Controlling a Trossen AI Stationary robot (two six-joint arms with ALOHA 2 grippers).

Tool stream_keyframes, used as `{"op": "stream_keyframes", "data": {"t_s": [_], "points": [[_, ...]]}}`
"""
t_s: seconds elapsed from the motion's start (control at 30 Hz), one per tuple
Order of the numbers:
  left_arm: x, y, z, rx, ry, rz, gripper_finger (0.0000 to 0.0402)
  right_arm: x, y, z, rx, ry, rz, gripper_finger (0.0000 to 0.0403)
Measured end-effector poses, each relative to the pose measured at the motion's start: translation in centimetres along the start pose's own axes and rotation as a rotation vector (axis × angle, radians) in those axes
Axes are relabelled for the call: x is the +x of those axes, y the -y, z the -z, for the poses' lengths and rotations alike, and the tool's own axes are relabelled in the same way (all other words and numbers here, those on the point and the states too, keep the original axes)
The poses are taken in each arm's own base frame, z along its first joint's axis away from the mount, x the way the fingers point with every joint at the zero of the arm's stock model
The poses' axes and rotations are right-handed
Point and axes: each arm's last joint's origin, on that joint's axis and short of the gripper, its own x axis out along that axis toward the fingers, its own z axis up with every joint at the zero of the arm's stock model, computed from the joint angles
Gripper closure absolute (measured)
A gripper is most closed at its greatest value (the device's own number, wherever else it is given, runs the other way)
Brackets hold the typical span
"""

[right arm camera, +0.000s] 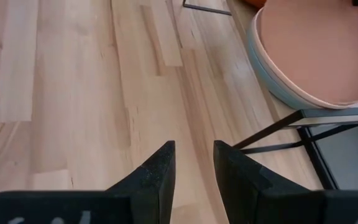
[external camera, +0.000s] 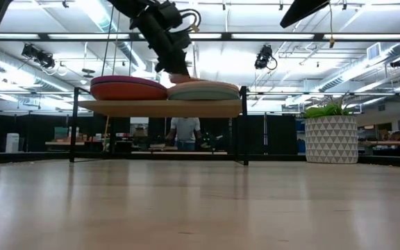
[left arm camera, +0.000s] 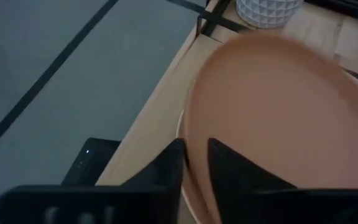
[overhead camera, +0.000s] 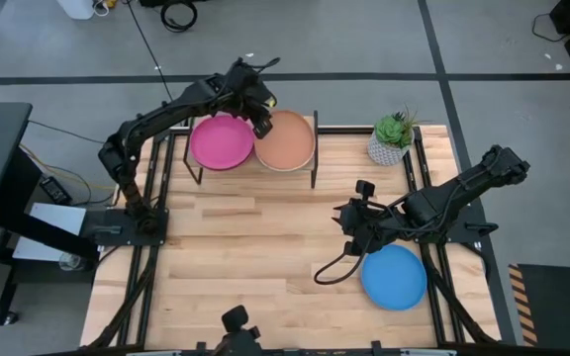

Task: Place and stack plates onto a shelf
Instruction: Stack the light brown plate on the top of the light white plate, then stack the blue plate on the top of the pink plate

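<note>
The shelf (external camera: 162, 107) stands at the table's far edge with two stacks on it. A magenta plate (overhead camera: 221, 141) tops the left stack. A terracotta plate (overhead camera: 287, 140) tops the right stack, above pale plates (external camera: 203, 90). My left gripper (overhead camera: 261, 121) is at the terracotta plate's left rim, opening around it. My right gripper (overhead camera: 347, 220) hovers open over the table's right middle and holds nothing. The bright blue plate (overhead camera: 394, 277) lies flat on the table just near of it. The other plates are hidden in the stacks. My left gripper's fingers are slightly apart around the terracotta plate's left rim (left arm camera: 190, 146), one finger (left arm camera: 166, 171) outside and the other (left arm camera: 241, 177) inside the plate's hollow. It comes slanting down from the shelf's left. The plate lies about level on the right stack.
A potted plant (overhead camera: 391, 141) in a white patterned pot stands right of the shelf at the table's far right. A black cable (overhead camera: 330, 272) loops from the right arm's wrist above the table. Bare wood lies in front of the shelf (right arm camera: 104, 93). A person (external camera: 185, 132) stands far behind.
</note>
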Motion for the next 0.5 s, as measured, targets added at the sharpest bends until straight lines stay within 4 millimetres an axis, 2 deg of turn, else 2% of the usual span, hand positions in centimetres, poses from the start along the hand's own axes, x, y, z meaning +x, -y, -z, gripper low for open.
{"op": "stream_keyframes", "data": {"t_s": [0.17,0.3,0.4,0.5], "points": [[0.0,-0.1,-0.3,0.007,0.037,-0.008,0.0245,0.0,0.0,0.0,0.003,0.0,-0.003,0.0287],[-1.0,0.2,-0.9,0.091,0.093,0.008,0.0215,0.0,0.0,0.1,0.001,-0.011,-0.005,0.0287],[-1.6,1.2,-1.0,0.188,0.116,0.146,0.0211,0.0,-0.1,0.4,-0.001,-0.047,-0.041,0.0287],[-2.1,3.6,-0.6,0.295,0.122,0.398,0.0215,0.7,-0.7,1.3,-0.04,-0.095,-0.136,0.0287]]}}
